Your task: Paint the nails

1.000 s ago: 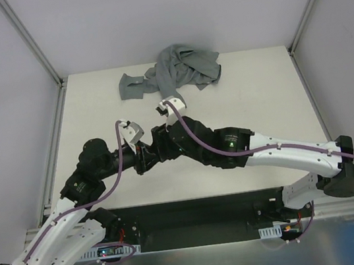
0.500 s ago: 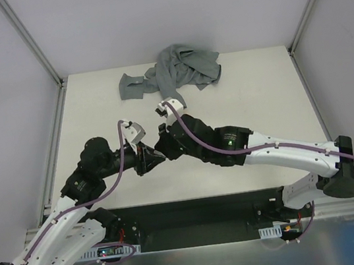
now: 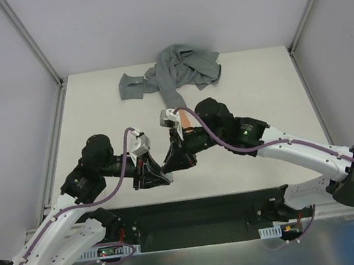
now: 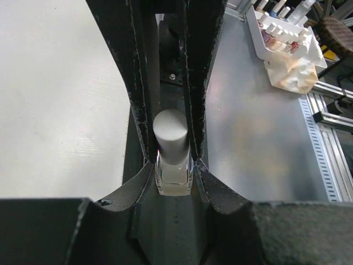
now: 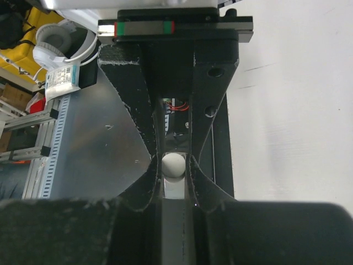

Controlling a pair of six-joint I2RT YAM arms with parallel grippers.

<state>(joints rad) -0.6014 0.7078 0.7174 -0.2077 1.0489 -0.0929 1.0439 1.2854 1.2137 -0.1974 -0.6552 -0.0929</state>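
both arms meet over the near middle of the white table (image 3: 258, 94), with their grippers facing each other tip to tip. the left gripper (image 4: 174, 178) is closed on the clear glass body of a small bottle (image 4: 174, 183). its 2 curved fingertips (image 4: 138, 185) press the glass from both sides. the bottle's white cap (image 4: 170, 139) points up towards the left wrist camera. the 2 long black fingers of the right gripper (image 5: 174, 168) come from the opposite side and are closed on this cap. in the right wrist view the round end of the cap sits tight between the right fingertips, and the body of the left gripper fills the top of that view. behind the bottle, the left wrist view shows the edge of the table, a black rail and a grey metal plate (image 4: 259, 132).

the mannequin hand (image 3: 187, 125) lies on the table just behind the grippers. only a small peach part of it shows, beside the wrist of the right arm, and i cannot tell if the arm touches it. its nails are too small to make out in any view. its grey sleeve (image 3: 172, 98) runs away from the arms to a crumpled heap of grey cloth (image 3: 184, 68) at the far edge of the table. off the table, the left wrist view shows a white rack with small bottles (image 4: 278, 27).
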